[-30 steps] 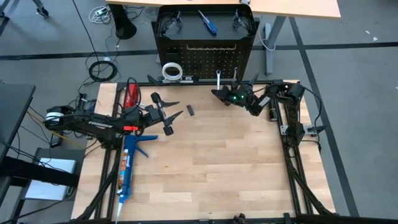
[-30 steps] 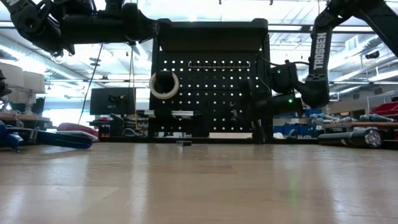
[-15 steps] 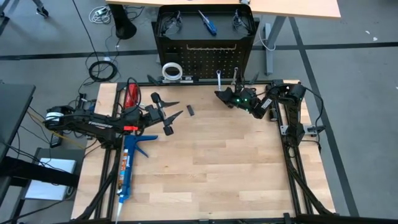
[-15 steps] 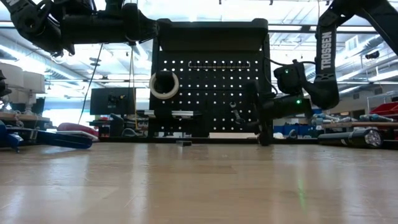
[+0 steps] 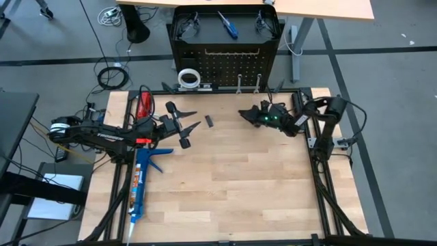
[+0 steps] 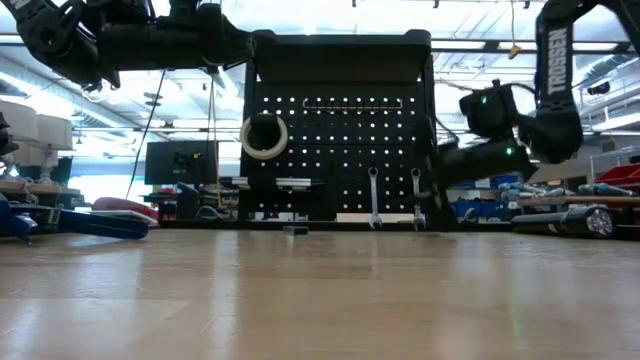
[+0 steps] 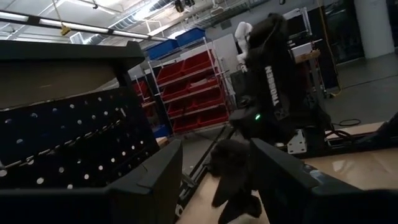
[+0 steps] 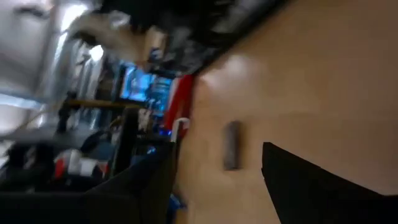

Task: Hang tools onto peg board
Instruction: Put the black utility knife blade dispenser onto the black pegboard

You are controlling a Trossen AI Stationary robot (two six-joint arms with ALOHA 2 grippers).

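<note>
Right hand hanging released and empty just in front of two wrenches on peg board, left hand waiting released above surface

The peg board is stood behind the table; two wrenches are hung low on it, right of the tape roll; a caulking gun is laid at the table's left edge.

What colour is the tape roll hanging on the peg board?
White. The tape roll on the black peg board shows best in the low view.
</note>
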